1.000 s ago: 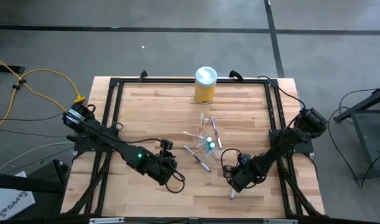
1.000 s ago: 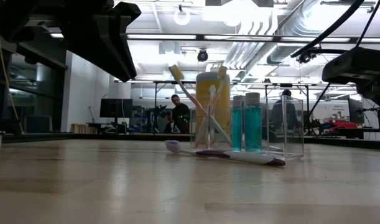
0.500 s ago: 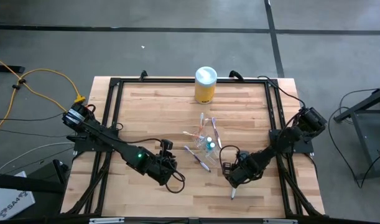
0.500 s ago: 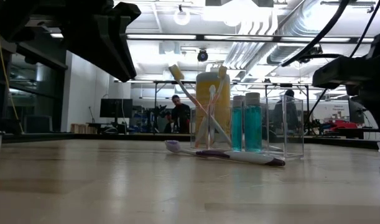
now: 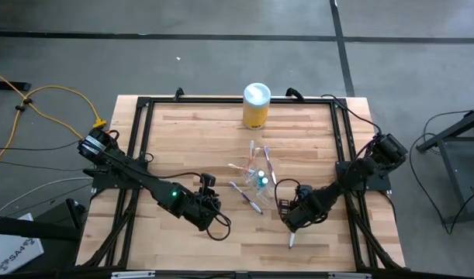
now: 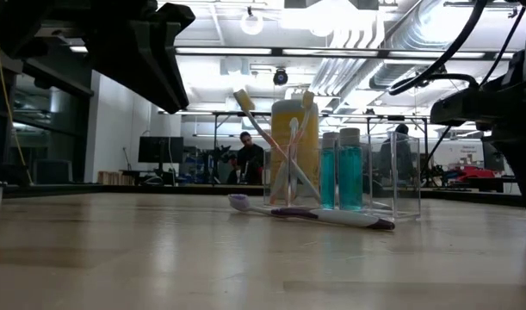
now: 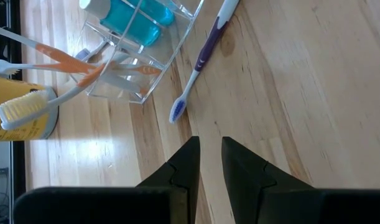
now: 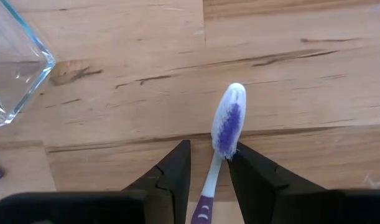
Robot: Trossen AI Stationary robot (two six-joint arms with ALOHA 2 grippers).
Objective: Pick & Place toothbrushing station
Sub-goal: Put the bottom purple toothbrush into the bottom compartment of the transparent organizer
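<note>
Light wooden tabletop [image 5: 190, 132] inside a black frame. Far edge, centre: yellow cylindrical canister with a white lid [image 5: 256, 105], upright.

Middle of the tabletop, right of centre: clear plastic organiser cup [image 5: 261, 177], upright, two small blue tubes [image 6: 343, 170] standing vertical in it. Slim pink and orange toothbrushes [image 6: 271, 146] lean in the cup, crossing, heads up and tilted away from vertical. In the left wrist view an orange-handled toothbrush [image 7: 65, 61] pokes out sideways over the cup's rim.

One purple-and-white toothbrush on the tabletop [image 5: 248, 197] lies flat just beside the cup on its near side, long axis diagonal, bristle head [image 7: 176, 110] towards the left gripper.

Second purple-bristled white toothbrush [image 8: 222, 140] sits between the fingers of the right gripper [image 8: 209, 163], near the tabletop's near right part. Long axis runs straight along the gripper's axis, head pointing forward past the fingertips, bristles facing the camera. Handle end shows below the gripper in the high view [image 5: 291, 242]. Right gripper is not yet grasping this brush, its fingers part open around it.

Left gripper [image 7: 208, 155] hovers near-left of the cup, well apart from it, fingers almost together with a narrow gap, nothing between them.
</note>
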